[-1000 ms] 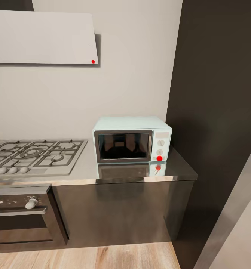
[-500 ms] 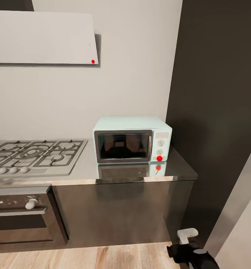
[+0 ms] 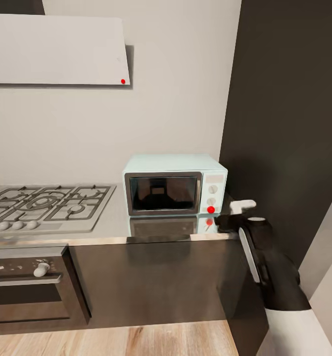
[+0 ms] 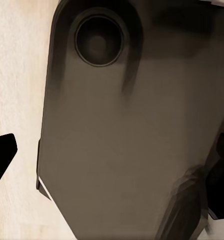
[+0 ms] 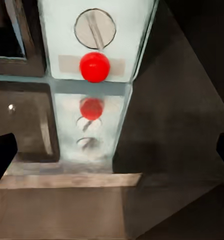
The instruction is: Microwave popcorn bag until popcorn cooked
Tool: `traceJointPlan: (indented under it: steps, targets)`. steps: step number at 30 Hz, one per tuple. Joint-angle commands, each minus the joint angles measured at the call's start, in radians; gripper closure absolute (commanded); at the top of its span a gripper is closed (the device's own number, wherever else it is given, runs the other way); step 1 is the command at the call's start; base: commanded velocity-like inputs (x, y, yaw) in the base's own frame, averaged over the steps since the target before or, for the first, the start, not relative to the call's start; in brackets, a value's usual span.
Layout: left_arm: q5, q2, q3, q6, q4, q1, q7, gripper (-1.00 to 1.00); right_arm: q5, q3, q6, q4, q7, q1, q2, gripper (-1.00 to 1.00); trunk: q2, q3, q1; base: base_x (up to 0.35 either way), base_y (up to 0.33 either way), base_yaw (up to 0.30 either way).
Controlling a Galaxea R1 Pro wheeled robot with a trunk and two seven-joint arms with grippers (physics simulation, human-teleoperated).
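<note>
Door shut on the microwave (image 3: 174,184), red light (image 5: 94,66) glowing, and the right gripper (image 3: 233,213), fingers spread and empty, hovers just beside the control panel (image 3: 213,192) — heating looks yet to start, the popcorn bag presumably inside, unseen.

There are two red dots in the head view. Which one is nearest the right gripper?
The red round light at the bottom of the microwave control panel, just beside the right gripper. The other red dot sits high on the wall-mounted panel.

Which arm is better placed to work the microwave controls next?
Right. The right gripper is raised beside the microwave, and its wrist camera faces the red round light and knob. The left wrist camera looks down at the floor.
</note>
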Motion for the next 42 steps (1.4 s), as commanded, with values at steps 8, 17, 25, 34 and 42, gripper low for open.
traceJointPlan:
  steps: [8,17,25,34,42]
  targets:
    - [0.004,-0.001,0.003,-0.001,-0.001,0.0,0.0,-1.0,0.005,0.002,0.005,0.003,-0.027,-0.15,0.02,-1.0,-0.001,-0.001,0.0,0.0,0.0,0.0]
    - [0.004,-0.002,0.003,-0.001,-0.001,0.0,0.0,-1.0,0.004,0.005,-0.122,0.218,-0.151,-0.152,0.174,-1.0,-0.001,-0.001,0.0,0.0,0.0,0.0]
    - [0.004,0.0,0.003,-0.001,-0.001,0.0,0.0,-1.0,-0.011,0.005,-0.109,0.219,-0.149,-0.152,0.176,-1.0,-0.001,-0.001,0.0,0.0,0.0,0.0]
    - [0.004,0.0,0.004,-0.001,-0.001,0.0,0.0,-1.0,-0.016,0.026,-0.058,0.174,-0.089,-0.153,0.176,-1.0,-0.001,-0.001,0.0,0.0,0.0,0.0]
    - [0.004,0.0,0.004,-0.001,-0.001,0.0,0.0,-1.0,-0.004,0.022,-0.055,0.167,-0.068,-0.152,0.174,-1.0,-0.001,-0.001,0.0,0.0,0.055,0.0]
